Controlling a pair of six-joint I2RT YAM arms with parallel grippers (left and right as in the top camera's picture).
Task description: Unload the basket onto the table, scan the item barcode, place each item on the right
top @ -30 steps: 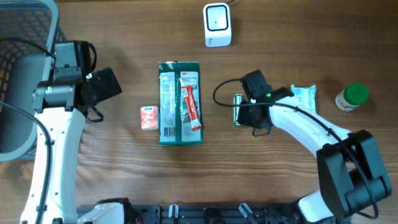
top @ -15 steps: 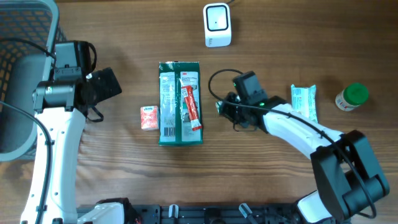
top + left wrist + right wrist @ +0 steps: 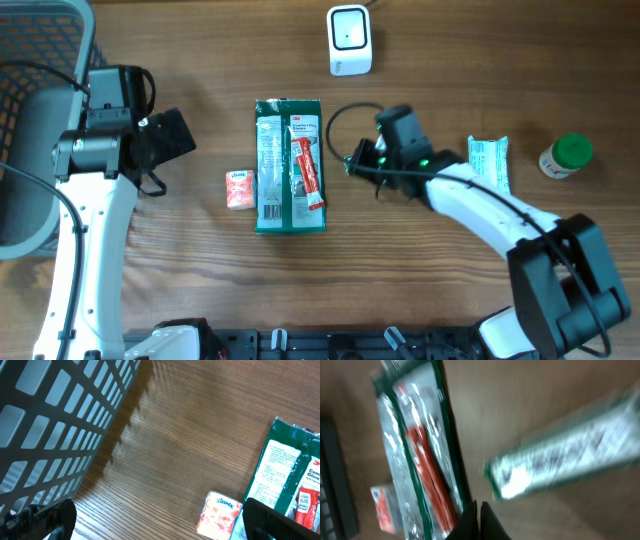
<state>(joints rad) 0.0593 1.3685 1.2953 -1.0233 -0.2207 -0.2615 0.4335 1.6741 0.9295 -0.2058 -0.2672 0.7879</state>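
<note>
Overhead: glove pack [image 3: 289, 166] flat on counter [image 3: 200, 280], scanner [image 3: 349, 40] beyond; right jaws closed, empty, near pack; left jaws wide open. We judge approach step; next: open, grip small green-and-white item beside pack, present barcode

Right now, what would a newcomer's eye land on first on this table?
The big green glossy package lies mid-table and draws the eye first. The right hand, shut and empty, sits just off the package's edge on that arm's side. The white box-shaped scanner stands at the far edge of the table beyond both.
</note>
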